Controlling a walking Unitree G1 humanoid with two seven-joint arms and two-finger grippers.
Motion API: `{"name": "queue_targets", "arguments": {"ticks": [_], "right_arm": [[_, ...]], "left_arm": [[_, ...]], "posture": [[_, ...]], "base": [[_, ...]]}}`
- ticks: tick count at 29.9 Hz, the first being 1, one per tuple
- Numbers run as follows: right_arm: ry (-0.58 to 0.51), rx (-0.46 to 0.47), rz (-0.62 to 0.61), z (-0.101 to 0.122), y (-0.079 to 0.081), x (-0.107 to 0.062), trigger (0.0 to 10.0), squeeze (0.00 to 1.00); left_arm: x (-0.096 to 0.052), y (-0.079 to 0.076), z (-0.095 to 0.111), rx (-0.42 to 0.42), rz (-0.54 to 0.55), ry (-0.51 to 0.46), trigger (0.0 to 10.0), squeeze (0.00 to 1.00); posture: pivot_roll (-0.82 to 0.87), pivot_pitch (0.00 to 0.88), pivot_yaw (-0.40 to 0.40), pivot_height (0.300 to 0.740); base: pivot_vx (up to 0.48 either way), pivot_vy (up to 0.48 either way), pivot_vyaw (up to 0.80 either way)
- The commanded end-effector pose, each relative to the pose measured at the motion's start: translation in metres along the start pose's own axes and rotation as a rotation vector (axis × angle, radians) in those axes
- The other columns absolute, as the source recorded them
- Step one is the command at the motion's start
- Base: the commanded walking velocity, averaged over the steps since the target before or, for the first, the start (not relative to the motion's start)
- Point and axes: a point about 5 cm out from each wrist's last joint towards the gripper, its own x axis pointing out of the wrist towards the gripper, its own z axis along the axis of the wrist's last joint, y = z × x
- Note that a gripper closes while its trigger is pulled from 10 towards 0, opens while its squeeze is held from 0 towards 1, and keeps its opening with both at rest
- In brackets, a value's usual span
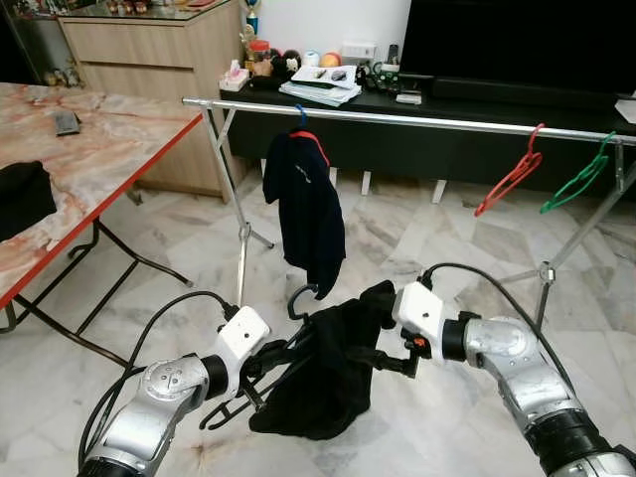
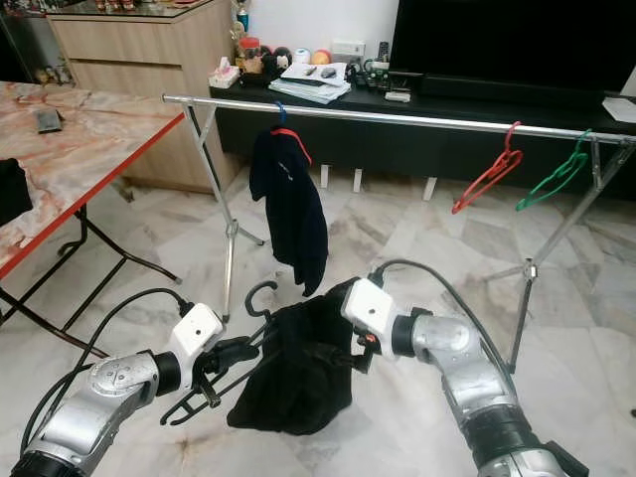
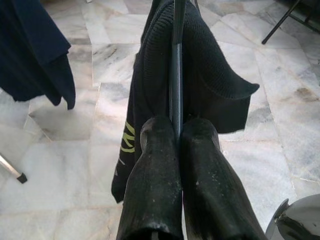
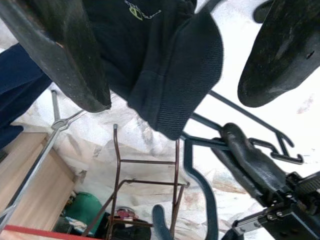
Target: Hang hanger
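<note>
Head stereo cameras look forward and down across a marble floor toward a clothes rail [image 1: 417, 119], both framing the same black garment [image 1: 323, 373]. The left wrist camera sights close along its clamped fingers [image 3: 160, 165]; the right wrist camera peers past that garment at close range.

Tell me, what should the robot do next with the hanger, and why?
Probably lift it toward the rail. The left gripper is shut on the black hanger, with the black garment draped on it, still far below the rail.
</note>
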Motion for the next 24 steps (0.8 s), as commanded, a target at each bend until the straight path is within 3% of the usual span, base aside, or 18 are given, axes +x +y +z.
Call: {"name": "queue_targets", "arguments": {"ticks": [1,6,7,8,9,13,24], "right_arm": [[0.022,-0.018,-0.045,-0.004,-0.004,-0.005,10.0,0.0],[0.07,-0.057,-0.054,-0.003,-0.01,-0.011,10.0,0.0],[0.227,-0.153,-0.052,-0.015,-0.013,-0.015,10.0,0.0],[0.227,-0.153,-0.052,-0.015,-0.013,-0.015,10.0,0.0],[0.306,-0.209,-0.035,-0.021,-0.016,-0.02,10.0,0.0],[0.272,-0.237,0.009,-0.01,-0.02,-0.02,10.0,0.0],[0.237,-0.278,0.155,-0.001,-0.018,-0.011,10.0,0.0]], "left_arm": [[-0.002,0.002,0.008,0.014,-0.004,-0.032,10.0,0.0],[-0.003,0.001,0.007,0.027,-0.025,-0.015,10.0,0.0],[-0.005,0.0,0.005,0.038,-0.046,-0.003,10.0,0.0],[-0.005,0.0,0.005,0.038,-0.046,-0.003,10.0,0.0],[-0.008,0.0,0.002,0.061,-0.066,0.018,10.0,0.0],[-0.013,-0.002,-0.005,0.12,-0.117,0.06,10.0,0.0],[-0.015,-0.007,-0.001,0.151,-0.198,0.052,10.0,0.0]], "posture": [[0.05,0.067,-0.009,0.74],[0.05,0.066,-0.006,0.74],[0.05,0.067,-0.004,0.74],[0.05,0.067,-0.004,0.74],[0.05,0.067,-0.004,0.74],[0.05,0.069,-0.004,0.74],[0.06,0.074,-0.017,0.74]], "base": [[0.0,0.0,0.0],[0.0,0.0,0.0],[0.0,0.0,0.0],[0.0,0.0,0.0],[0.0,0.0,0.0],[0.0,0.0,0.0],[0.0,0.0,0.0]]}}
